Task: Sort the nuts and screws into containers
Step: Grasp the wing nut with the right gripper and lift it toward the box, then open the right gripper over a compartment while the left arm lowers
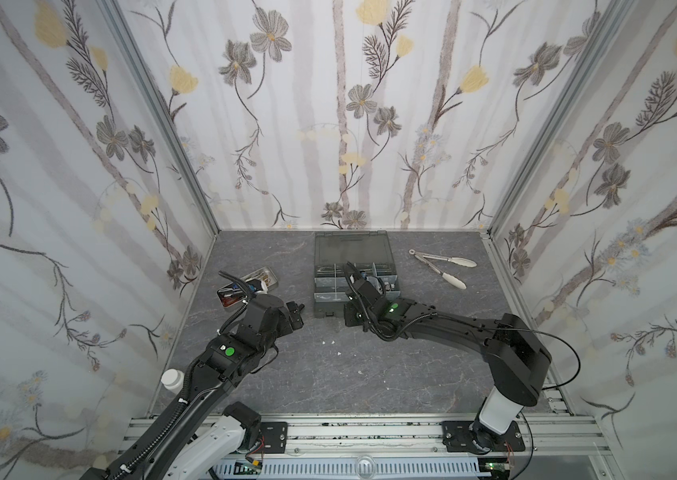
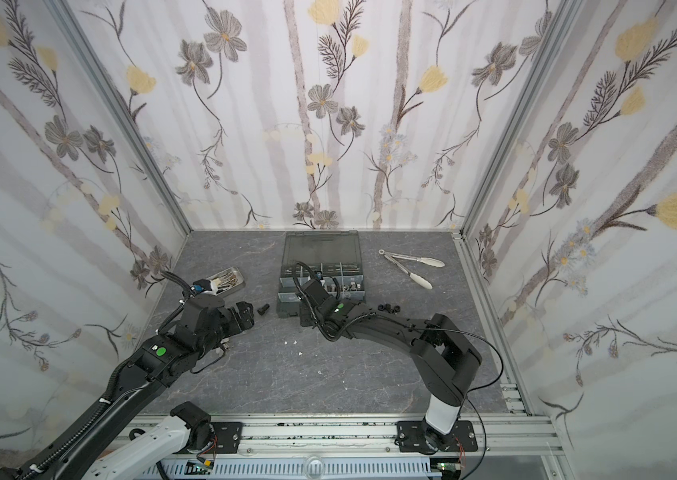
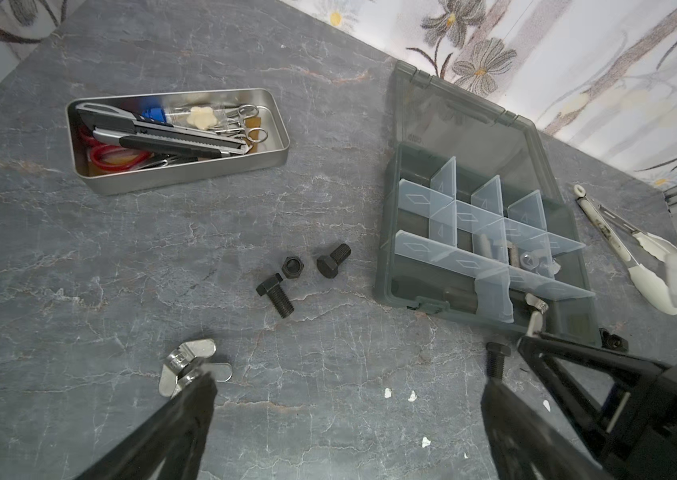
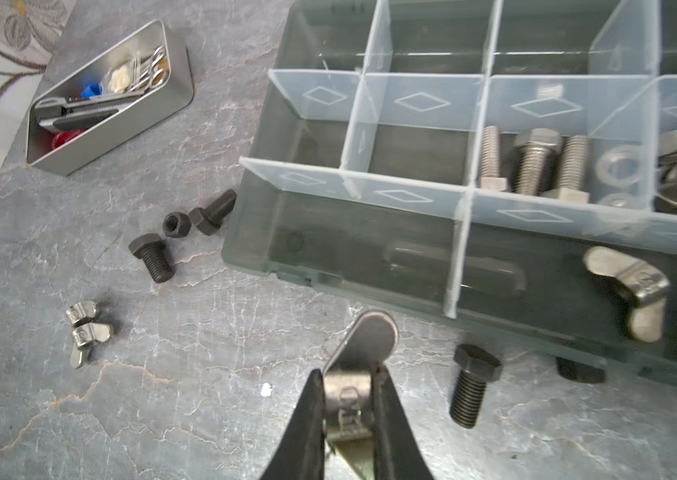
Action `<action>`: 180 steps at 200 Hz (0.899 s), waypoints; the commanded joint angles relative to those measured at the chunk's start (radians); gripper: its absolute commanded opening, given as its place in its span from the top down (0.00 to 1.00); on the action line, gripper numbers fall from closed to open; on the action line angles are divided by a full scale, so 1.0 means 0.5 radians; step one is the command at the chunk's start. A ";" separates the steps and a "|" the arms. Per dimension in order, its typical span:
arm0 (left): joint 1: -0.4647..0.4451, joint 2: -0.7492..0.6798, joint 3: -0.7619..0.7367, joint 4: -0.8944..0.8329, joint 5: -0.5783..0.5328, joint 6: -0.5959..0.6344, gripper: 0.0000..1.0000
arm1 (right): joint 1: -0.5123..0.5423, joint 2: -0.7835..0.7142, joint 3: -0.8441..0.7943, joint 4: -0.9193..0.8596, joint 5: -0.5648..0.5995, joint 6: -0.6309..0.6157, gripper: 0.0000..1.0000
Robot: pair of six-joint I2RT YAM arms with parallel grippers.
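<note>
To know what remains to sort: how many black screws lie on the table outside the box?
3. Two screws lie left of the box, beside a black nut; one lies before its front wall, near the right gripper. Others may be hidden.

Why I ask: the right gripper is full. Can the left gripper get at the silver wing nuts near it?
Probably yes: the left gripper is open, and the silver wing nuts lie on bare table by one fingertip, nothing covering them.

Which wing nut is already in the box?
The wing nut lying in the box's front-row compartment. The held wing nut is pinched in the right gripper; two loose wing nuts lie on the table.
</note>
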 commanded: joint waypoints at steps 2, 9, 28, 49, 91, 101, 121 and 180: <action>0.010 0.035 -0.006 0.062 -0.005 -0.067 0.00 | -0.058 -0.086 -0.072 0.123 -0.045 -0.007 0.87; 0.013 0.052 -0.009 0.064 -0.009 -0.071 0.00 | -0.089 -0.102 -0.097 0.132 -0.057 -0.011 0.87; 0.027 0.107 -0.030 0.068 -0.021 -0.102 0.00 | -0.173 -0.130 -0.155 0.150 -0.121 -0.031 0.87; 0.052 0.176 -0.049 0.071 -0.018 -0.139 0.00 | -0.317 -0.152 -0.207 0.186 -0.163 -0.061 0.87; 0.145 0.289 -0.113 0.135 0.083 -0.189 0.00 | -0.481 -0.077 -0.221 0.240 -0.319 -0.134 0.85; 0.167 0.302 -0.126 0.151 0.101 -0.198 0.00 | -0.510 -0.056 -0.219 0.256 -0.343 -0.151 0.85; 0.207 0.326 -0.154 0.164 0.117 -0.214 0.00 | -0.553 0.003 -0.209 0.291 -0.418 -0.165 0.83; 0.297 0.405 -0.222 0.177 0.159 -0.251 0.07 | -0.624 0.069 -0.218 0.414 -0.569 -0.173 0.60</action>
